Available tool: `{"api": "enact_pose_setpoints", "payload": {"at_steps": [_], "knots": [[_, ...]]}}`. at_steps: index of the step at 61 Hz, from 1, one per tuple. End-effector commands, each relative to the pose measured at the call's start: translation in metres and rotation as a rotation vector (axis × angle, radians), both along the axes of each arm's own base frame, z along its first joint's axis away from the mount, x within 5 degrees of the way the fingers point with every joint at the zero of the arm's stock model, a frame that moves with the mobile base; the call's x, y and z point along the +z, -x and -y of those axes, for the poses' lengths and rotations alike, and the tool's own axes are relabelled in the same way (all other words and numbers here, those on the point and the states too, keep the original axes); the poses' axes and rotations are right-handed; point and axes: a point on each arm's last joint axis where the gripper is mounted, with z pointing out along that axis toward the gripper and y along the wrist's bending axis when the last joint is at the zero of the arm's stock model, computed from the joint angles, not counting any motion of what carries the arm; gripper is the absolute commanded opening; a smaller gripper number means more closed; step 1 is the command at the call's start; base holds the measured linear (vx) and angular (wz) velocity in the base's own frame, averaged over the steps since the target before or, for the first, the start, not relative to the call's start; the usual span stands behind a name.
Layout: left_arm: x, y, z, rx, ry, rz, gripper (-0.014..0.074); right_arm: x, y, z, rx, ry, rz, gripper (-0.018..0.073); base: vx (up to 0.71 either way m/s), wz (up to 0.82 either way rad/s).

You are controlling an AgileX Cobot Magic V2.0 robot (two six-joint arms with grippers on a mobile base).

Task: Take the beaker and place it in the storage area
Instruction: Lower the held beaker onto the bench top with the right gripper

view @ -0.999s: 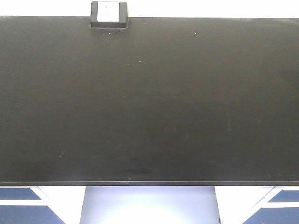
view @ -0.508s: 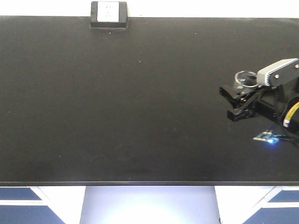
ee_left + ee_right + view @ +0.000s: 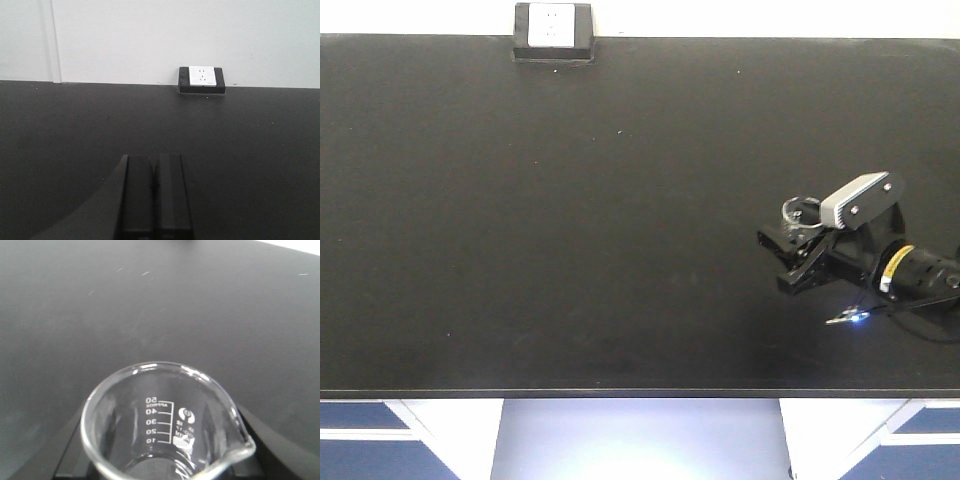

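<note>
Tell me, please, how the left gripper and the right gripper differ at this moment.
The left gripper is shut and empty; the right gripper is shut on the beaker. The right gripper shows in the front view, over the right part of the storage area; the left gripper does not show in that view. Both are black, and each wrist view looks out over the same black surface.

Beaker (image 3: 801, 213) in R pincer (image 3: 782, 260), bench (image 3: 570, 250) right.

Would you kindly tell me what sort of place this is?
Most likely a laboratory: a wide matte-black benchtop, a small black outlet box with a white faceplate at its back edge, and a small clear glass graduated beaker in the right gripper.
</note>
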Motion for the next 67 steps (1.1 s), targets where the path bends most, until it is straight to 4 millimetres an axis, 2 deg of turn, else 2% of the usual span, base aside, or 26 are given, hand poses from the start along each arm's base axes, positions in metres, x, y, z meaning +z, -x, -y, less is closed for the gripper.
{"api": "enact_pose_setpoints", "payload": {"at_steps": [1, 20, 50, 57, 67], "knots": [[0.001, 0.000, 0.002, -0.020, 0.012, 0.075, -0.0008, 0.010, -0.009, -0.003, 0.027, -0.070, 0.148, -0.0001, 0.00, 0.00], [0.001, 0.000, 0.002, -0.020, 0.012, 0.075, -0.0008, -0.015, -0.017, 0.001, -0.067, -0.211, 0.176, -0.0001, 0.00, 0.00], [0.001, 0.000, 0.002, -0.020, 0.012, 0.075, -0.0008, -0.041, -0.021, 0.009, -0.153, -0.130, 0.205, 0.0006, 0.00, 0.00], [0.001, 0.000, 0.002, -0.020, 0.012, 0.075, -0.0008, -0.041, -0.021, 0.009, -0.155, -0.133, 0.203, 0.0038, 0.00, 0.00], [0.001, 0.000, 0.002, -0.020, 0.012, 0.075, -0.0008, -0.041, -0.021, 0.009, -0.155, -0.133, 0.203, 0.0148, 0.00, 0.00]]}}
